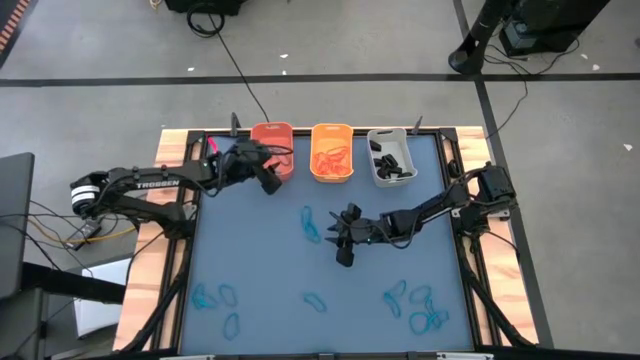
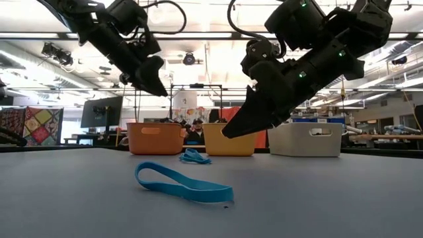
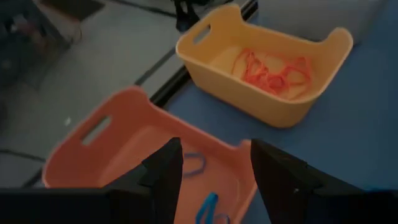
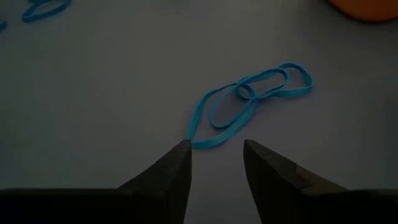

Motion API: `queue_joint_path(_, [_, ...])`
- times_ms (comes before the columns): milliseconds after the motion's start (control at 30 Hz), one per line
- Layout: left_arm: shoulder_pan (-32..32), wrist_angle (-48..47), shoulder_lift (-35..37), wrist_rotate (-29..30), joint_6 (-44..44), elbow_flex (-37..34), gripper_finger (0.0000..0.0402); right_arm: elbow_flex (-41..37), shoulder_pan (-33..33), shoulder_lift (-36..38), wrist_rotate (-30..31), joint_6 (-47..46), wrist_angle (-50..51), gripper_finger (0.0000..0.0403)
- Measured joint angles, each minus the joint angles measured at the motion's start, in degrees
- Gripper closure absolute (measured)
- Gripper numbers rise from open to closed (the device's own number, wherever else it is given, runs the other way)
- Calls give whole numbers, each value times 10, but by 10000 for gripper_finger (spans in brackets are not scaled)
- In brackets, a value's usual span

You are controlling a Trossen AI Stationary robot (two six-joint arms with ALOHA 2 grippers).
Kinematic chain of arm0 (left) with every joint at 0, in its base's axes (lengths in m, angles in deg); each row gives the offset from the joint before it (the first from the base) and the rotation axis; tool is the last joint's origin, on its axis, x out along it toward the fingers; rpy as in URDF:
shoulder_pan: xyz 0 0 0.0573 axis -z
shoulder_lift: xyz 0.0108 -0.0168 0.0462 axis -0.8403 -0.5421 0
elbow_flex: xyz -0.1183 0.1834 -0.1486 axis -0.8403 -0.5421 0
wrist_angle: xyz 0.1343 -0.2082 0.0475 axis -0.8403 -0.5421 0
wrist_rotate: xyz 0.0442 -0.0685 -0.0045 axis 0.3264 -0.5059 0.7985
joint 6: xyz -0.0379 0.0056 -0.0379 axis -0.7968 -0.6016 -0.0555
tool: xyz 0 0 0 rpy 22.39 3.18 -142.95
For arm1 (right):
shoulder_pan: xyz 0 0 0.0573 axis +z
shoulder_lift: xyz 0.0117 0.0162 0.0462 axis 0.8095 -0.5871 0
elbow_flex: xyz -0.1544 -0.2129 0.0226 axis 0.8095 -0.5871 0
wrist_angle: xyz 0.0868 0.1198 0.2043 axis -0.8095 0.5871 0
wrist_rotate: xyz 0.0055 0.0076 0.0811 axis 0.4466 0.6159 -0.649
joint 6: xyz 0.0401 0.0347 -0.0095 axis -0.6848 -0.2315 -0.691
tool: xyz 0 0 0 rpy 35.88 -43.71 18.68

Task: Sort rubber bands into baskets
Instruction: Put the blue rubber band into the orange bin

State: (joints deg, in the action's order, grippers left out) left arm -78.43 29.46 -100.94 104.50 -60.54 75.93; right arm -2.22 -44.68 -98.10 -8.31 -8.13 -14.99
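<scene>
right end effector (image 4: 216,155) hangs just over a cluster of blue rubber bands (image 4: 249,102) mid desk (image 1: 260,260), jaws apart, empty. bands look light, floppy & flat, so pinch one strand at the near loop end. left end effector (image 3: 214,168) open, empty, over orange basket (image 3: 124,143). smooth blue-grey mat; cluttered workshop behind.

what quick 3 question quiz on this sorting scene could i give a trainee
1. True or false: the left gripper hangs open over the orange basket.
2. Which colour are the bands lying in the yellow-orange basket? A blue, B orange, C black
3. What lies just ahead of the right gripper on the table?

Key
1. True
2. B
3. A bunch of blue rubber bands
</scene>
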Motion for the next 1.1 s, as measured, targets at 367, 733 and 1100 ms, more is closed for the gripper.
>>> queue_joint_path(367, [0, 18, -7, 2, 29, -8, 208, -1, 2, 0, 8, -1, 41, 245])
queue_joint_path(733, [0, 15, -31, 3, 43, -8, 208, -10, -7, 0, 50, 5, 56, 245])
queue_joint_path(1100, [0, 2, -35, 34, 42, -8, 208, -10, -7, 0, 49, 8, 60, 245])
